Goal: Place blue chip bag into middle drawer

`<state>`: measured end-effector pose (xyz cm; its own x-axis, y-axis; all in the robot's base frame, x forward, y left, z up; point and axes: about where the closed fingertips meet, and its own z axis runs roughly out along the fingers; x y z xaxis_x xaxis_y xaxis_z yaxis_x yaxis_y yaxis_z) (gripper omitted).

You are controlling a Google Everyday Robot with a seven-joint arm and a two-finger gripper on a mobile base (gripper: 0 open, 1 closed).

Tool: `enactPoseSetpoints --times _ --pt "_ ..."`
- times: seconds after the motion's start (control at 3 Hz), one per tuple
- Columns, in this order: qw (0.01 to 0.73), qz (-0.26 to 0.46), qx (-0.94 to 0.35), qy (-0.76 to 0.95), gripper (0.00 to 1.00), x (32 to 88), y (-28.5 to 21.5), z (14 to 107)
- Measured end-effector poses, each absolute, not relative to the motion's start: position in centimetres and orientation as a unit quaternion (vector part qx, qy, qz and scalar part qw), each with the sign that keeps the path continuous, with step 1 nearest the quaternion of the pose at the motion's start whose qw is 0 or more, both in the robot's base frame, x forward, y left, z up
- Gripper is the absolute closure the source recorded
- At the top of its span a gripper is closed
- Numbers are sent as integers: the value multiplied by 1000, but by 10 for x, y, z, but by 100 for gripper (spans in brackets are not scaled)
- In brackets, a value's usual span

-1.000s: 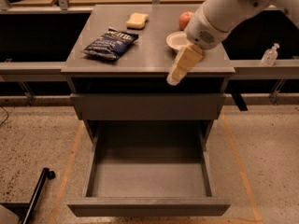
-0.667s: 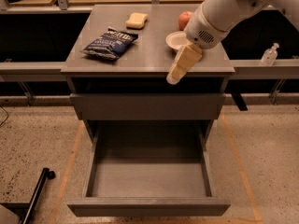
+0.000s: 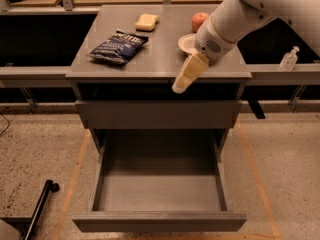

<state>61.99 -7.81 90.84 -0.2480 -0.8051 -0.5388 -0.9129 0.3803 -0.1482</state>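
The blue chip bag [image 3: 118,47] lies flat on the left part of the grey cabinet top [image 3: 150,64]. The middle drawer [image 3: 159,219] is pulled out wide below, with a bare flat floor and low walls. The upper drawer [image 3: 158,114] above it is closed. My gripper [image 3: 183,80] hangs over the front edge of the cabinet top, right of centre, well to the right of the bag and holding nothing I can see. My white arm [image 3: 250,14] comes in from the upper right.
A yellow sponge [image 3: 147,21] lies at the back of the top. A red apple [image 3: 200,21] and a white bowl [image 3: 189,44] sit at the back right, partly behind my arm. A small clear bottle [image 3: 289,59] stands on the right ledge. A black bar [image 3: 40,208] lies on the floor at lower left.
My gripper has shifted slightly left along the cabinet's front edge. The bag and the drawer have not moved.
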Motion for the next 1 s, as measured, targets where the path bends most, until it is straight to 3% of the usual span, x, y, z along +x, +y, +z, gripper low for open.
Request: enactPoseSetpoints --times 0.67,1.0 --pt "304 164 -527 777 0 687 -37 862" --pt "303 167 -525 778 0 690 -37 857"
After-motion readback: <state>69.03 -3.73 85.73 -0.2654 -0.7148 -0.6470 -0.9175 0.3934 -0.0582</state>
